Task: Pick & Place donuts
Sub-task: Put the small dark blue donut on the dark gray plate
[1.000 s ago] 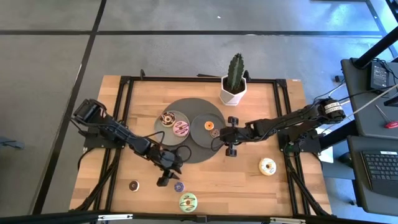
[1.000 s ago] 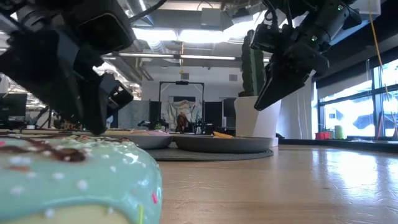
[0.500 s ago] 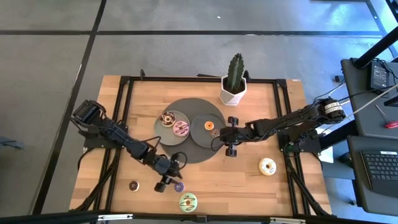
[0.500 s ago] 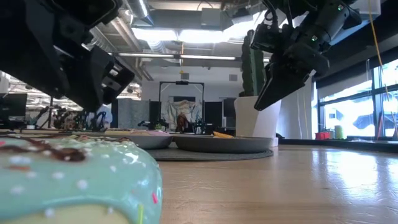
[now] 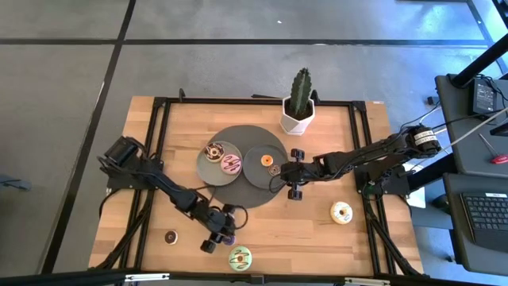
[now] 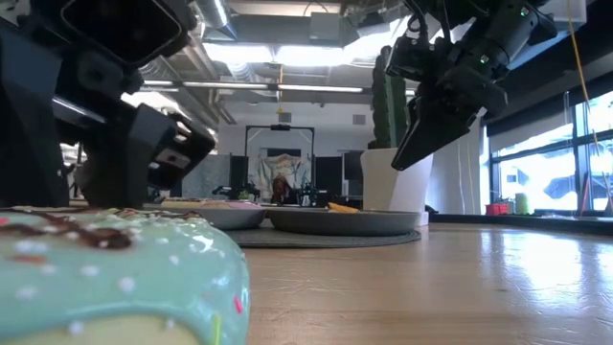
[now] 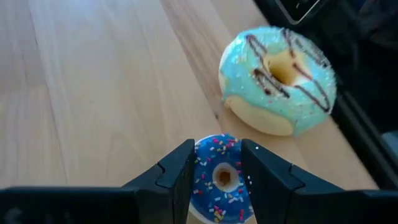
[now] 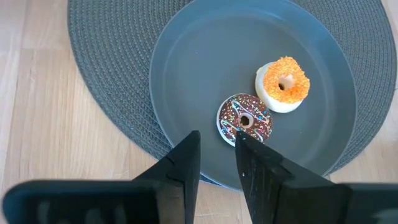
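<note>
The left gripper [image 7: 214, 177] is low over the wooden surface [image 5: 302, 230], jaws parted, one on each side of a mini blue donut [image 7: 219, 190] with coloured sprinkles. Just beyond those jaws lies a larger mint-green donut [image 7: 278, 79] with brown drizzle (it fills the low view's near corner). Off to the jaws' outer side sits a small brown donut [image 5: 171, 237].

The right gripper [image 8: 216, 158] hangs above the near edge of a grey plate [image 8: 199, 74], jaws slightly apart and grasping nothing. Just ahead of them lie a brown sprinkled donut [image 8: 244, 120] and an orange one [image 8: 283, 84], touching. A potted cactus [image 5: 300, 102] stands behind the round mat [image 5: 242, 195]; a white-iced donut [image 5: 342, 212] lies apart.
</note>
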`<state>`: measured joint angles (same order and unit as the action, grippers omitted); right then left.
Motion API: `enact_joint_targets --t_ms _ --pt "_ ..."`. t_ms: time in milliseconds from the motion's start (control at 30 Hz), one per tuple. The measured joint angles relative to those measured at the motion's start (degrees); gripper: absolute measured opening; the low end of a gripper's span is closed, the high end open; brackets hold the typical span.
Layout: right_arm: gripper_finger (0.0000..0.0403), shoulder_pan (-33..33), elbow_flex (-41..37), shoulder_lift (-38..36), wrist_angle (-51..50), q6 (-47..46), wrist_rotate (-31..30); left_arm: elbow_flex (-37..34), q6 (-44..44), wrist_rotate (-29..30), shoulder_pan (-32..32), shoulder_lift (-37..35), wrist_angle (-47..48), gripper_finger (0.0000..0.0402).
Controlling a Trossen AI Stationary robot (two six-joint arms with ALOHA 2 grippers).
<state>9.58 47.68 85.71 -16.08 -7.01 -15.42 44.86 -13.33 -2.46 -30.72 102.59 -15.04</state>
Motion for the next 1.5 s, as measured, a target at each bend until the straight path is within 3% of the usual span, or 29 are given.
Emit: enact_joint_targets --t_ms 167,567,833,1500 --pt "0.0103 0.0 0.0 0.0 0.0 0.0 0.0 2.4 -0.8 0.0 0.0 0.6 6.5 0.0127" --pt "0.0103 0.0 0.0 0.0 0.0 -0.2 0.0 2.9 -1.4 0.4 0.2 0.6 9.5 0.0127" --pt "0.0103 0.0 0.0 0.0 0.0 -0.3 0.0 2.8 -8.4 0.4 0.0 0.7 7.5 0.0127" --pt "0.0104 0.0 0.0 0.0 0.0 -0.4 0.0 2.7 -6.6 0.2 0.0 0.7 6.8 0.0127"
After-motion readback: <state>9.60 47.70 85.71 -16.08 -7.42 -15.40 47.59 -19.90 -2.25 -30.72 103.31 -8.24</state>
